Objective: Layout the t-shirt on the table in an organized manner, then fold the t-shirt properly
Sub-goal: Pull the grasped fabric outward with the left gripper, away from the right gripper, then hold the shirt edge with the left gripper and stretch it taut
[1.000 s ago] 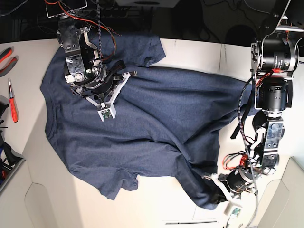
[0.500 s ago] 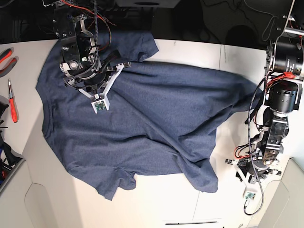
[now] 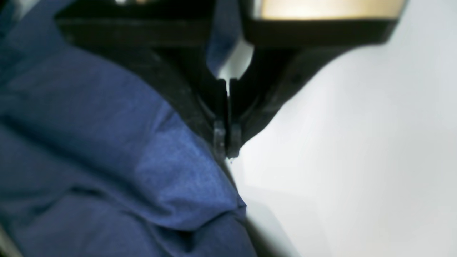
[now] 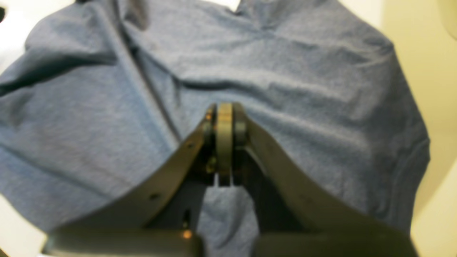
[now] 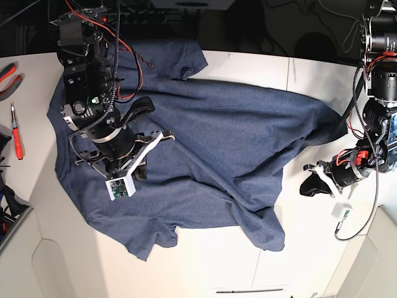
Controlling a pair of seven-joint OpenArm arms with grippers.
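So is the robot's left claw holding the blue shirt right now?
No, the left gripper is shut with nothing between its tips, hanging over bare table beside the t-shirt.

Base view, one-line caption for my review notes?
Both grippers shut: right gripper over the spread t-shirt, left gripper beside its edge.

From over the right gripper [image 4: 224,142], its two dark fingers are pressed together with nothing caught between the tips, poised above the t-shirt [image 4: 285,89]. The blue heathered cloth fills most of the view, creased, with a long ridge running up toward the upper left. Pale table [image 4: 421,64] shows along the right edge.
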